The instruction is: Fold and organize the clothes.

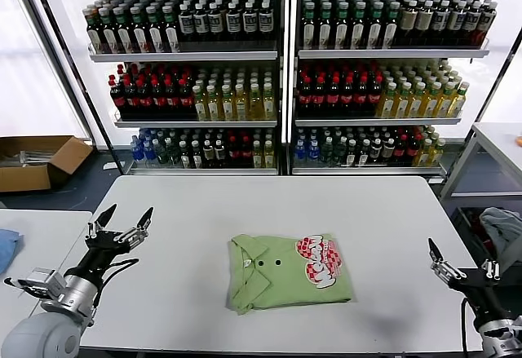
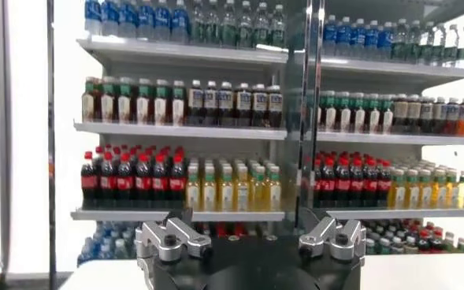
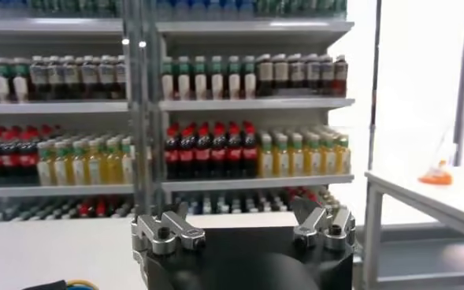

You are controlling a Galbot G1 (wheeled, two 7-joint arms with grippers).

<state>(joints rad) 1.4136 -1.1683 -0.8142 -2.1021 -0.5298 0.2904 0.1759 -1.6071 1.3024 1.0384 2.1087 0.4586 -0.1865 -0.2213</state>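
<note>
The light green polo shirt [image 1: 287,270] lies folded into a rough rectangle on the white table [image 1: 245,211], collar and two dark buttons toward the left, red-and-white logo toward the right. My left gripper [image 1: 124,221] is open and empty, raised above the table's left edge, well left of the shirt. My right gripper [image 1: 462,260] is open and empty at the table's front right corner, right of the shirt. Both wrist views look at the drink shelves and do not show the shirt.
Shelves of bottled drinks [image 1: 277,64] stand behind the table. A cardboard box [image 1: 37,161] sits on the floor at left. A blue cloth [image 1: 6,248] lies on a side table at far left. A grey-blue cloth [image 1: 502,226] lies in a dark bin at far right. A second white table [image 1: 497,142] stands at back right.
</note>
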